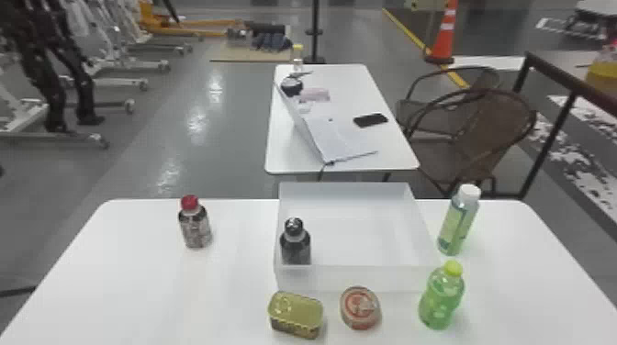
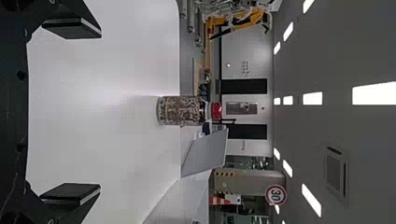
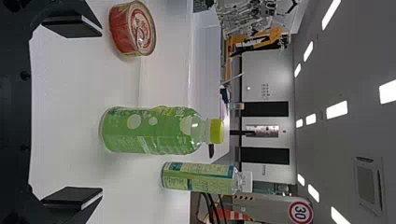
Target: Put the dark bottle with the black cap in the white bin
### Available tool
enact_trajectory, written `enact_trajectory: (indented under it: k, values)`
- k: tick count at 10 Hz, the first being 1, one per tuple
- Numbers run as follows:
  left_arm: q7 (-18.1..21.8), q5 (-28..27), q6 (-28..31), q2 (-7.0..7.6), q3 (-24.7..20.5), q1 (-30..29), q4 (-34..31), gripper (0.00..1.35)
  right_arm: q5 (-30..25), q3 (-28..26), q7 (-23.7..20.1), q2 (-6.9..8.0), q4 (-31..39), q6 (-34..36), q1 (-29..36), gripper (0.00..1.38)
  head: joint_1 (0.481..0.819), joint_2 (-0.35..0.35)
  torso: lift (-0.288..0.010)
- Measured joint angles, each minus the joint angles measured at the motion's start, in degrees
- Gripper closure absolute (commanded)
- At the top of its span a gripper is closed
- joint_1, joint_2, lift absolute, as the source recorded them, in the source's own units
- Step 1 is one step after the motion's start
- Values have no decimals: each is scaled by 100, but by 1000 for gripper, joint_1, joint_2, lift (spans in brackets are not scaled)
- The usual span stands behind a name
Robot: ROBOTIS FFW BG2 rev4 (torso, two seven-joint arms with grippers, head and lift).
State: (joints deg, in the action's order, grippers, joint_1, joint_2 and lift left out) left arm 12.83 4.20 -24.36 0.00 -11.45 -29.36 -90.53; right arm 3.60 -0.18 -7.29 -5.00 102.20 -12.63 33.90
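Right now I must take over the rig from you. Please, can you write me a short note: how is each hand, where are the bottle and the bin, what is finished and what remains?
Left hand: open, empty; the red-capped bottle stands ahead of it.
Right hand: open, empty; the green bottle with the yellow-green cap stands ahead of it.
Job's things: the dark bottle with the black cap is upright inside the white bin, at its near left corner.
Done: bottle in the bin, held by neither hand.
Left: no placing step that I can see.
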Motion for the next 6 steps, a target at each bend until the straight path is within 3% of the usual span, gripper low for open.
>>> enact_trajectory:
  k: [6]
  values:
    - [0, -3, 1, 0, 32, 11, 0, 137, 0, 0, 0, 8, -7, 1, 2, 96, 549, 0, -100]
